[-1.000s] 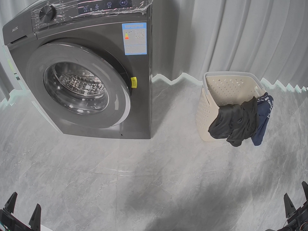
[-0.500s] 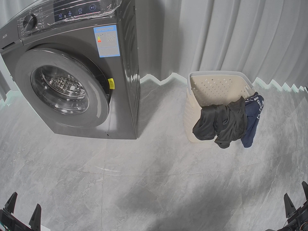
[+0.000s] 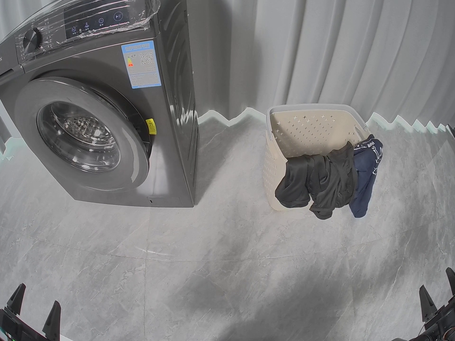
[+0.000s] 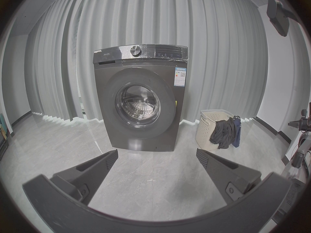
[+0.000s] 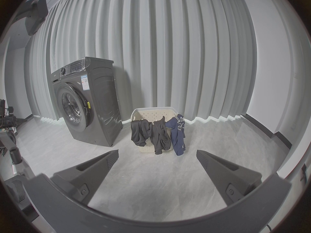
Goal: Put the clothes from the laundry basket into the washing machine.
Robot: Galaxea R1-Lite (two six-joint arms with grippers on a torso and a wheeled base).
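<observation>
A: Where are the clothes [image 3: 327, 181] right now?
B: Hung over the front rim of the basket [image 3: 313, 121], spilling down its outer wall. Black pieces [image 3: 303, 185] take up most of that rim. 1 navy piece [image 3: 366, 169] hangs at the corner on the robot's right, touching them.
A: And the basket itself?
B: Upright on the floor [image 3: 213, 261], close to the curtain [image 3: 332, 39]. It's off to the right of the washer [image 3: 142, 176], with a strip of bare floor between the 2.
A: Is the washer open?
B: Yes, slightly. The round door [image 3: 78, 133] stands a little out from the front, and you can see the drum through its glass. Plastic film is stretched over the control panel on top.
A: What about the arms?
B: Both sit low, well short of everything. The left claw [image 4: 156, 152] is spread wide with nothing between its fingers, and it faces the washer. The right claw [image 5: 157, 152] is just as wide, also carrying nothing, and it faces the basket.
A: So neither touches the clothes?
B: Neither. There's a lot of bare floor between the 2 claws and the basket.
</observation>
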